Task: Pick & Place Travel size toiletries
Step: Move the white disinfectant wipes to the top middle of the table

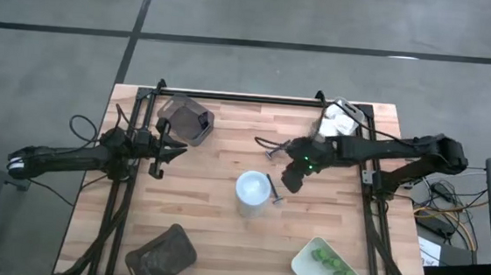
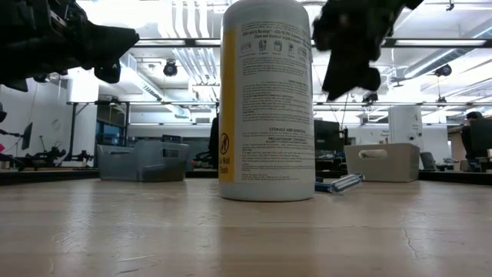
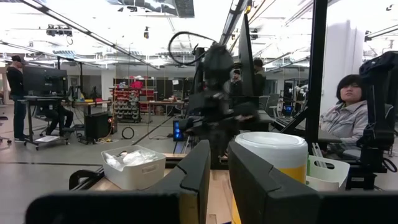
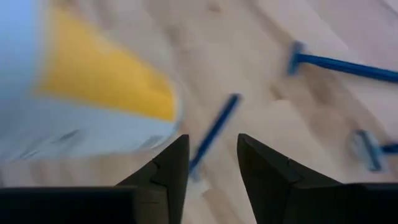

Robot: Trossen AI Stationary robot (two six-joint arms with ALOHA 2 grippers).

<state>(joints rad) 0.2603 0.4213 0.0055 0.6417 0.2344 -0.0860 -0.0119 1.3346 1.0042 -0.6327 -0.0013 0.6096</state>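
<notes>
The yellow, white-capped bottle [image 1: 253, 191] [image 2: 267, 100] stands upright on its base at the table's middle. A blue-handled razor [image 1: 274, 191] [image 4: 214, 134] lies flat on the wood just right of it. Two more razors [image 4: 348, 65] [image 4: 370, 149] lie nearby. My right gripper [image 1: 291, 181] [image 4: 212, 155] hangs open above the first razor, slanting down, well clear of the table [image 2: 350, 77]. My left gripper [image 1: 161, 155] [image 3: 219, 162] waits at the left side with a narrow gap between its fingers, pointing level toward the bottle [image 3: 273, 152].
A dark tray [image 1: 185, 120] sits at the far left and another dark tray [image 1: 162, 254] at the near left. A white tray [image 1: 339, 118] with white packets is at the far right. A white tray [image 1: 305, 267] with green pieces [image 1: 330, 262] is at the near right.
</notes>
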